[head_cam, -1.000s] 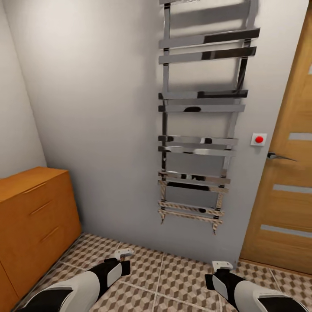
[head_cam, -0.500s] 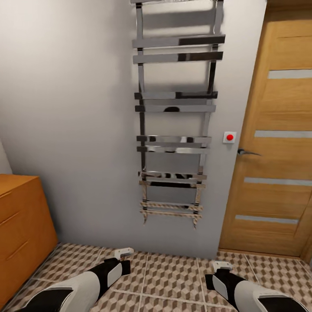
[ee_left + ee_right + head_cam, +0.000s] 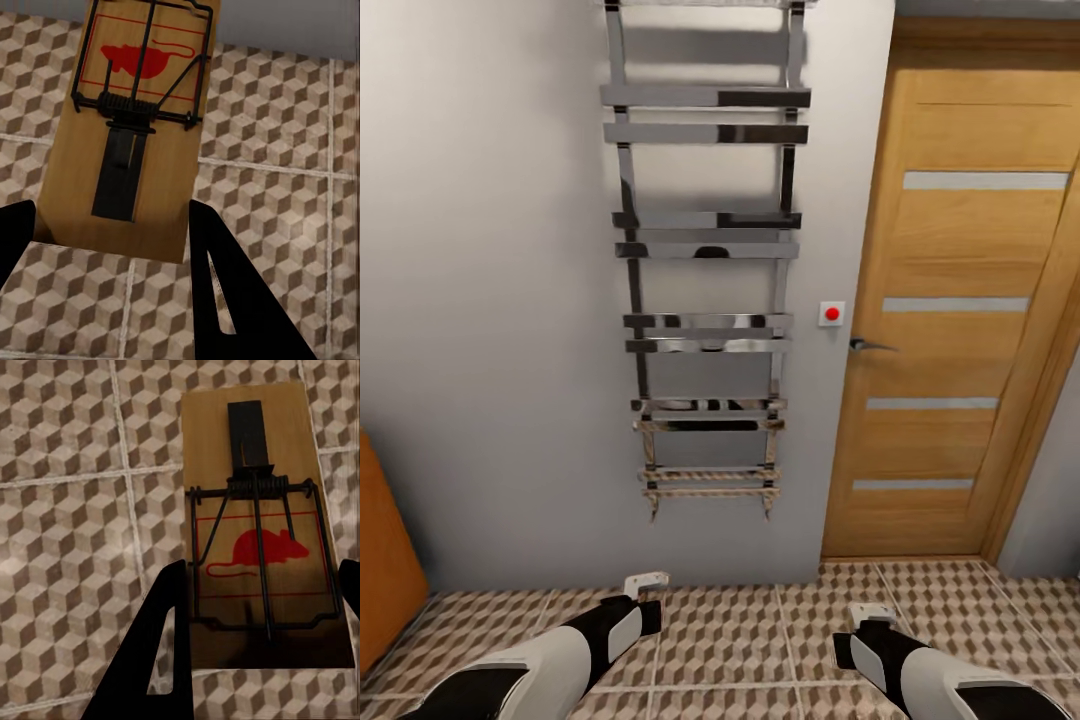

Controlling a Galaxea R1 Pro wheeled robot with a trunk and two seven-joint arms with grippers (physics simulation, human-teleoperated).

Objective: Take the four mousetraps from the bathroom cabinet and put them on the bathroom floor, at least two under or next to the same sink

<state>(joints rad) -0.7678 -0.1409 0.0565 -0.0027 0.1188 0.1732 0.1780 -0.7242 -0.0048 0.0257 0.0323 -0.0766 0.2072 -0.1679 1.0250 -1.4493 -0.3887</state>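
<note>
The head camera had swung right since the earlier frames, so the cabinet [image 3: 385, 560] slid to the left edge, while the towel rail [image 3: 705, 260] shifted left and the whole wooden door [image 3: 960, 320] came into sight. The left gripper [image 3: 112, 247] was clamped on a mousetrap [image 3: 127, 135] above the bathroom floor [image 3: 277, 150]. The right gripper [image 3: 259, 622] likewise gripped a second mousetrap [image 3: 255, 510] over the tiles.

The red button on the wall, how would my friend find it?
Find the big wooden door on the right. Just left of its metal handle, on the grey wall, sits a small white square plate with a red button. It is the one bright red spot beside the shiny chrome towel rail.
</note>
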